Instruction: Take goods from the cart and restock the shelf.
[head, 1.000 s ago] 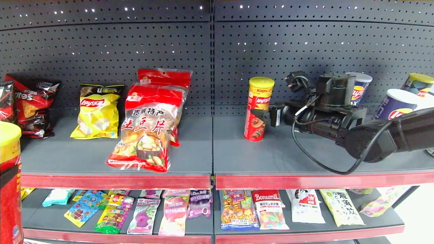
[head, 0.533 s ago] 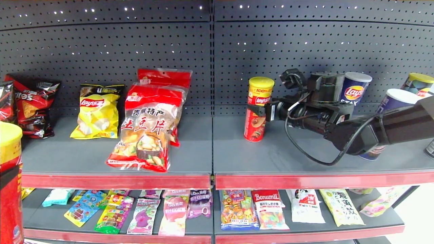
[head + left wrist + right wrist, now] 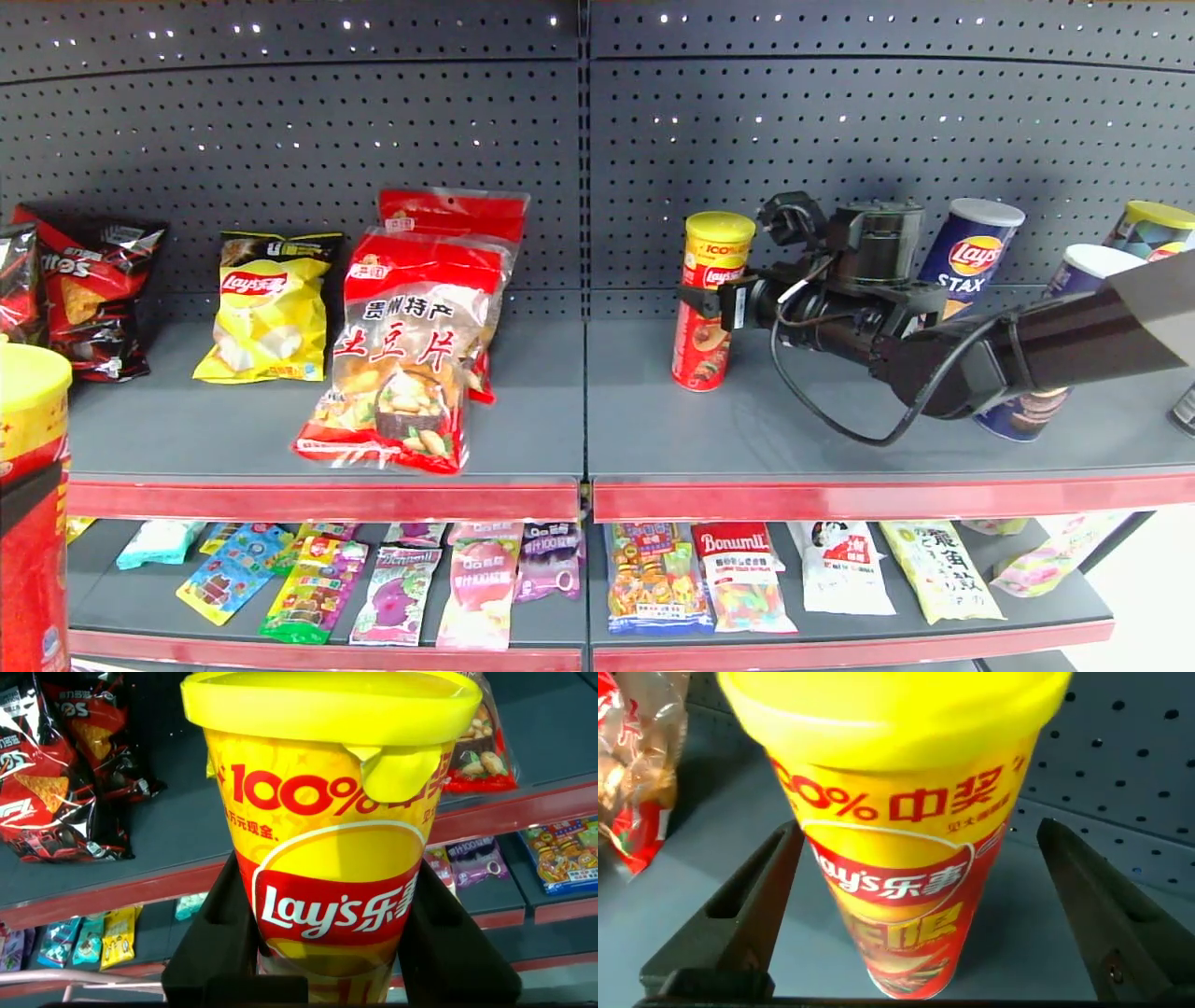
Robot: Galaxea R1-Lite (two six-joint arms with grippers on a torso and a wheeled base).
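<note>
Right tool spread around upright can.

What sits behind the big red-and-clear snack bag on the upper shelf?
A second red-topped bag stands behind the red-and-clear snack bag; only its top and right edge show, the rest is covered.

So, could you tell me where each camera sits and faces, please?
Head view: on the head, facing the shelf; right gripper by the standing can, held can lower left.
Left wrist view: along the left gripper clamping the held can.
Right wrist view: along the right gripper, open around the standing can.
Shared: head view shows both cans.
</note>
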